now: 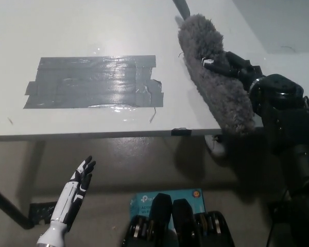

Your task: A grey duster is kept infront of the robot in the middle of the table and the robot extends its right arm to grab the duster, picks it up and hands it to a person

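Observation:
The grey fluffy duster hangs in the air over the table's right side, its dark handle pointing away toward the picture's top edge. My black right hand is shut on the duster's middle, fingers wrapped over the fluff. The arm comes in from the lower right. My white left hand rests low at the lower left, below the table edge, open with fingers stretched out and holding nothing.
A patch of grey tape strips lies flat on the white table. The table's front edge runs across the middle. A blue box sits on the floor below.

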Robot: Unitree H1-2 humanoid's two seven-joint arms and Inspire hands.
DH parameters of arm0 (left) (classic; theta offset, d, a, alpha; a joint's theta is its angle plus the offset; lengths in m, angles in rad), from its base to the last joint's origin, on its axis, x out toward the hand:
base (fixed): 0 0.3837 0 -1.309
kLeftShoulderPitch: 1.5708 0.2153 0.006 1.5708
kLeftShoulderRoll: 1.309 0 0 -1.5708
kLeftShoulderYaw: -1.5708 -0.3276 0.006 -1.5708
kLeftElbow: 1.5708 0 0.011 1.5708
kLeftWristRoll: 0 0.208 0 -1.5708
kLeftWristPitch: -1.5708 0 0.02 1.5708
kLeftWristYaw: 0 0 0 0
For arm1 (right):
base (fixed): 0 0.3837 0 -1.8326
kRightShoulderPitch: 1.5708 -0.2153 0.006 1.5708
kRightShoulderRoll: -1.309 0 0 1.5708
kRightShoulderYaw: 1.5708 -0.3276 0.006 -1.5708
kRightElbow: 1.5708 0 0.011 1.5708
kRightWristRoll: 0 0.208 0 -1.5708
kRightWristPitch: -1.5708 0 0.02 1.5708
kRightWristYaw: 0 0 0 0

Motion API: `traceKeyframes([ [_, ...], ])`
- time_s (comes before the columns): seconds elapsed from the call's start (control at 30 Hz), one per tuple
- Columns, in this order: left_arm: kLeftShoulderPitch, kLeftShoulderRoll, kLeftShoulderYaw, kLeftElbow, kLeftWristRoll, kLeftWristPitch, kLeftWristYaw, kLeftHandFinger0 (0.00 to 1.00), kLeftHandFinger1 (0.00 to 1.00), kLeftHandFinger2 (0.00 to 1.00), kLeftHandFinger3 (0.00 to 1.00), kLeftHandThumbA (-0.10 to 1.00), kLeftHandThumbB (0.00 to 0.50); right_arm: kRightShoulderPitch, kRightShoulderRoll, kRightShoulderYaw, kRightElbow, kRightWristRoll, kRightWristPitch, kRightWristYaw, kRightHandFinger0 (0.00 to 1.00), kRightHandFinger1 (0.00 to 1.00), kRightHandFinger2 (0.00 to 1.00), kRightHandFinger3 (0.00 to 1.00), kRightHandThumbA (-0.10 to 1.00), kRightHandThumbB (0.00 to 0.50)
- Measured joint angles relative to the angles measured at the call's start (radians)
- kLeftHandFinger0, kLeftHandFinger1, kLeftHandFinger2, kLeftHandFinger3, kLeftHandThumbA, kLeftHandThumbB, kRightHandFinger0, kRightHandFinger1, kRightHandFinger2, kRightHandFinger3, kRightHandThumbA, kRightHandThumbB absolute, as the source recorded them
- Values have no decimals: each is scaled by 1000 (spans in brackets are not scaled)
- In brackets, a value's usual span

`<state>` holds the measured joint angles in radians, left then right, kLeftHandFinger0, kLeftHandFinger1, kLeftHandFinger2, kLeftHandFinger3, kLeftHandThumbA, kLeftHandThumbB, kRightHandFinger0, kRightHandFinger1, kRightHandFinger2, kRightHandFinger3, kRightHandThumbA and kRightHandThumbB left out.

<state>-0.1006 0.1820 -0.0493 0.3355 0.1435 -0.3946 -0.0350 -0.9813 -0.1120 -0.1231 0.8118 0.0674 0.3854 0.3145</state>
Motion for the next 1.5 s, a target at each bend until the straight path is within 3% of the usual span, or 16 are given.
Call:
traceKeyframes([
  [0.03, 0, 0, 0, 1, 0, 1, 0, 1000, 1000, 1000, 1000, 1000, 265, 11, 0, 6, -11, 22, 2, -4, 0, 306, 748, 1000, -100, 194],
  [0.13, 0, 0, 0, 2, 0, 2, 0, 1000, 1000, 1000, 1000, 1000, 270, 33, 1, 17, -24, 63, 7, -11, 0, 311, 695, 1000, -100, 169],
  [0.5, 0, 0, -1, 9, 0, 5, 0, 1000, 1000, 1000, 1000, 1000, 261, 166, 28, 70, -151, 253, 33, -65, 0, 371, 751, 994, -100, 107],
  [0.87, 0, 0, -1, 17, 0, 7, 0, 1000, 1000, 1000, 1000, 1000, 260, 291, 80, 116, -298, 428, 54, -127, 0, 392, 774, 1000, -100, 110],
  [1.03, 0, 0, 0, 17, 0, 7, 0, 992, 1000, 1000, 1000, 1000, 267, 332, 82, 141, -369, 530, 66, -171, 0, 388, 780, 1000, -100, 84],
  [1.27, 0, 0, 0, 17, 0, 7, 0, 979, 1000, 1000, 1000, 1000, 268, 336, 73, 171, -431, 640, 73, -218, 0, 415, 802, 1000, -100, 90],
  [1.3, 0, 0, 0, 17, 0, 7, 0, 978, 1000, 1000, 1000, 1000, 269, 336, 72, 174, -438, 651, 73, -224, 0, 419, 790, 1000, -100, 118],
  [1.33, 0, 0, 0, 17, 0, 7, 0, 978, 1000, 1000, 1000, 1000, 268, 336, 71, 178, -449, 669, 74, -233, 38, 488, 876, 1000, -97, 171],
  [1.37, 0, 0, 0, 17, 0, 7, 0, 978, 1000, 1000, 1000, 1000, 268, 336, 69, 182, -463, 689, 74, -245, 38, 488, 876, 1000, -97, 171],
  [1.4, 0, 0, 0, 17, 0, 7, 0, 979, 1000, 1000, 1000, 1000, 265, 336, 67, 185, -473, 701, 75, -253, 187, 586, 893, 1000, 107, 188],
  [1.43, 0, 0, 0, 17, 0, 7, 0, 978, 1000, 1000, 1000, 1000, 264, 336, 65, 187, -481, 711, 75, -258, 656, 1000, 1000, 1000, 453, 306],
  [1.47, -1, 0, 0, 17, 0, 7, 0, 977, 1000, 1000, 1000, 1000, 265, 336, 60, 196, -508, 737, 75, -273, 1000, 1000, 1000, 1000, 530, 311],
  [1.5, -1, 0, 0, 17, 0, 7, 0, 966, 1000, 1000, 1000, 1000, 273, 335, 57, 199, -517, 745, 75, -280, 1000, 1000, 1000, 1000, 582, 392],
])
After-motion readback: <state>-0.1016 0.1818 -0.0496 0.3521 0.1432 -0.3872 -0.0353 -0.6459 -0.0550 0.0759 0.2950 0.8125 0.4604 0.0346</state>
